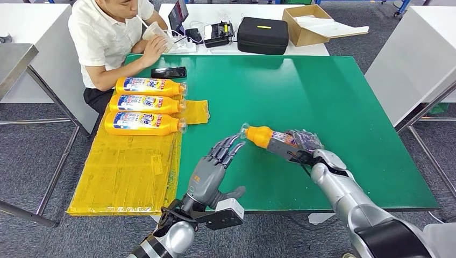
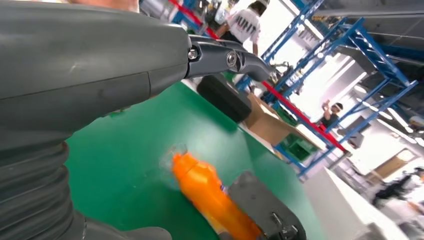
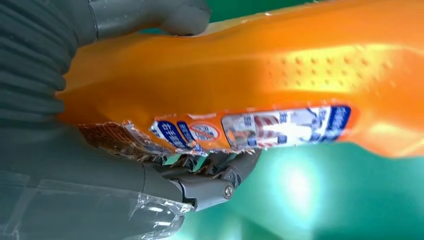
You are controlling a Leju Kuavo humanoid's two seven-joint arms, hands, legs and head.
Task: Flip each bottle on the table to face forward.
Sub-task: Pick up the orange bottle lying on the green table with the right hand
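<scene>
— What was the right hand (image 1: 301, 146) doing at that moment?

— It gripped an orange bottle (image 1: 264, 136) around the body, the thumb on one side and the fingers under the torn label, as the right wrist view showed. The bottle lay roughly level at the near middle of the green worktop (image 1: 333, 102), its clear cap pointing left; whether it was lifted or resting there could not be told.

— And the left hand (image 1: 215, 164)?

— It held nothing. Its fingers were stretched out and apart, their tips not touching the cap.

— So which step did that look like?

— Probably the turning of this bottle, with the left hand coming in to help steady or receive the cap end.

— Where were the others?

— Three bottles (image 1: 145, 103) lay side by side on a yellow mat (image 1: 129, 172) at the far left, labels up, caps to the right. They looked already done. A person (image 1: 110, 37) sat just beyond them, drinking.

— What did the next move call for?

— Likely rolling the bottle about its long axis until the front label faced up, then laying it beside the row.
</scene>
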